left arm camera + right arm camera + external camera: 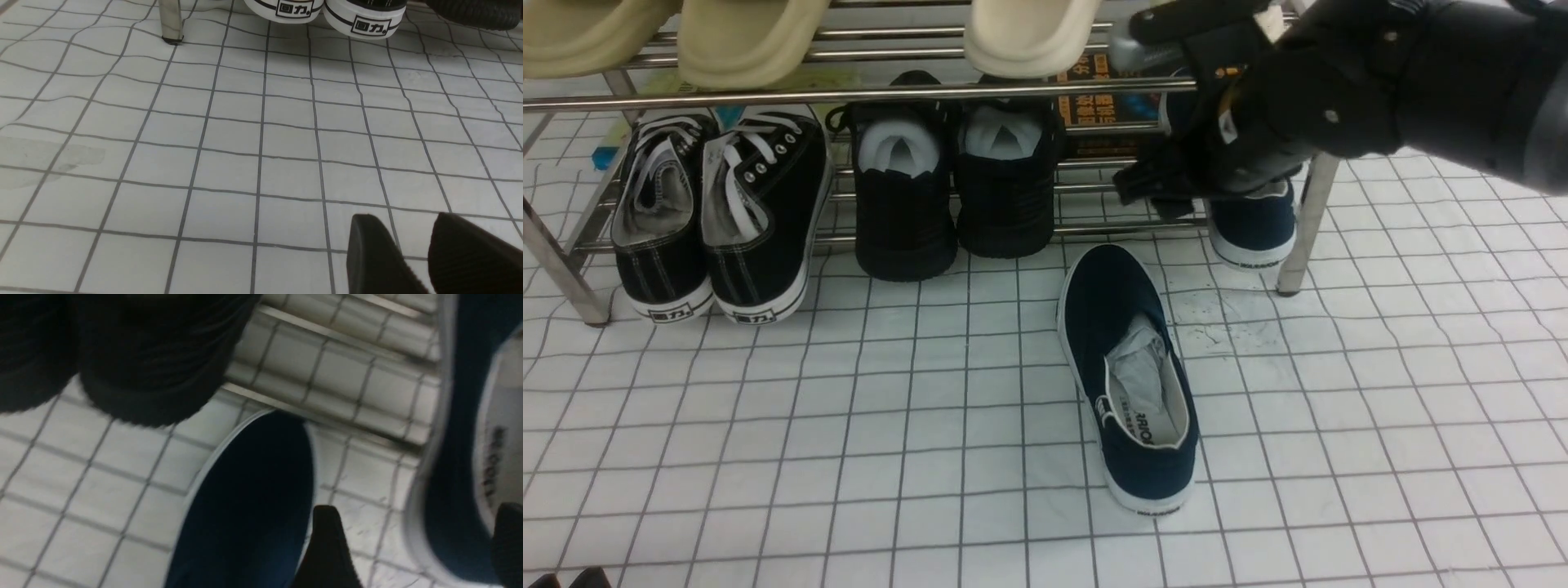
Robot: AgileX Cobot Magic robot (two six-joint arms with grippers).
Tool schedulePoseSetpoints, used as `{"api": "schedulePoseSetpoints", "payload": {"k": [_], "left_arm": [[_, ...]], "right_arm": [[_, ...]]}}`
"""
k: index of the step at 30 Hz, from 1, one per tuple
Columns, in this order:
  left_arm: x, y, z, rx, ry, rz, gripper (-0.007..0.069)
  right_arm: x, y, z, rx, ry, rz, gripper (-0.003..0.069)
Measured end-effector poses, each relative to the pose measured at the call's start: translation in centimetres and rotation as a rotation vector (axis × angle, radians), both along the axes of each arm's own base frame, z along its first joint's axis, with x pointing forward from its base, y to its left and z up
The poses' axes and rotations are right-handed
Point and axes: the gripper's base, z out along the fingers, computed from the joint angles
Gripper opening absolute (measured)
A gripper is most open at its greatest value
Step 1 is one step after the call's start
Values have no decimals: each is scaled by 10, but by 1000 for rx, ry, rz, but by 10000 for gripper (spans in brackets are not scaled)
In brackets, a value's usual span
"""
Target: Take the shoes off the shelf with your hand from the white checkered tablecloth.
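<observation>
**Front view:** The first navy shoe (1127, 376) lies flat near the middle of the white checkered tablecloth (849, 425), off the shelf (849, 91). The second navy shoe (1252, 231) rests on the shelf's lowest bars at its right end, with its heel just beside the right leg (1298, 237). The right gripper (1176, 175) hangs over it.

**Left wrist view:** The left gripper (412, 257) sits low over bare cloth, slightly parted and empty.

**Right wrist view:** The picture is blurred. The fingertips (327, 547) stand wide, straddling the second shoe's side wall without clamping it.

**Risk:** A pinch on that soft canvas wall alone may let the shoe twist or slip. Dragging it out could catch the leg or bump the first shoe's toe nearby.
</observation>
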Motion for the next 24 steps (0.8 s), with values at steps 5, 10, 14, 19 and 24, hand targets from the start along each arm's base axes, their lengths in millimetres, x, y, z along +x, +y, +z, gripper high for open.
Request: {"api": "schedulePoseSetpoints", "payload": {"k": [5,10,14,19,24], "left_arm": [[0,0,0,0,0,0,240],[0,0,0,0,0,0,240],[0,0,0,1,0,0,240],[0,0,0,1,0,0,240],[0,0,0,1,0,0,240]], "right_arm": [[25,-22,-11,-3,-37,-45,509],[35,-22,-31,-25,-13,-49,499],[43,-17,-51,-45,-3,-32,465],[49,-15,-66,-90,1,-14,403],[51,-15,-70,-104,3,-10,252]]}}
